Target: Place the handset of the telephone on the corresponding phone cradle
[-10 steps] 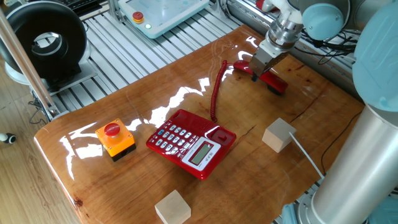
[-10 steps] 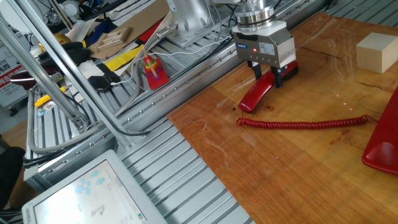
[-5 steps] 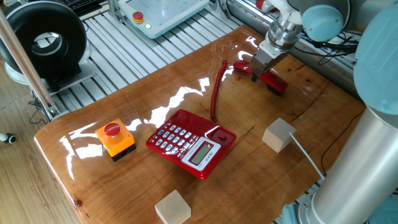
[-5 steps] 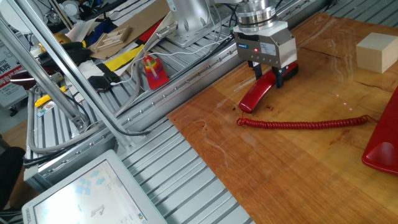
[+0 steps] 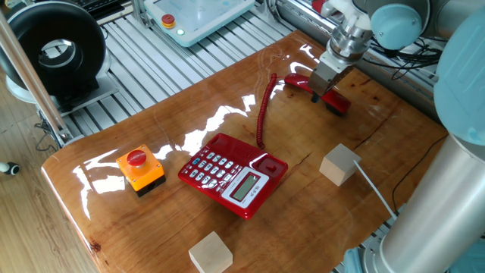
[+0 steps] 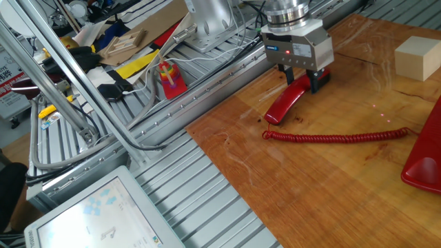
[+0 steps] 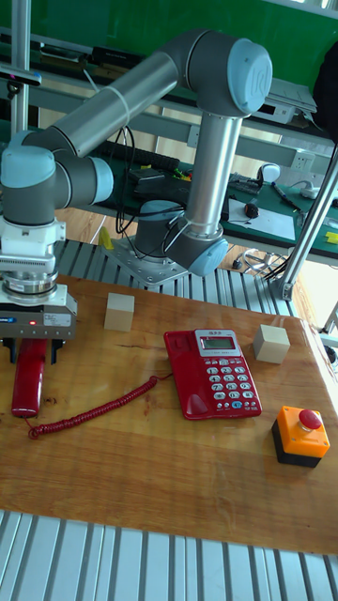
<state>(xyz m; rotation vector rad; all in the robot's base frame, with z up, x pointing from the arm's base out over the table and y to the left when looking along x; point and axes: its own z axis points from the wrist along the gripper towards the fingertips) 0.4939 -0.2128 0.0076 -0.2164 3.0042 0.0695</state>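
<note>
One shiny wooden tabletop (image 5: 189, 129) holds the telephone (image 5: 233, 174); the pincer (image 6: 302, 81) grips the handset (image 6: 288, 100) near metal rails (image 6: 207, 207).

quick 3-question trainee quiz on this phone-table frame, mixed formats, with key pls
1. True or false: the handset already rests in the phone cradle of the telephone.
2. Multiple choice: what does the gripper straddle? A) the orange button box B) the handset C) a wooden block
3. Fill in: the handset and the telephone are joined by a red coiled ____.

Key
1. False: the handset lies on the table, far from the telephone, at the end of the stretched cord.
2. B: its fingers stand on either side of the handset's upper part.
3. cord
</note>
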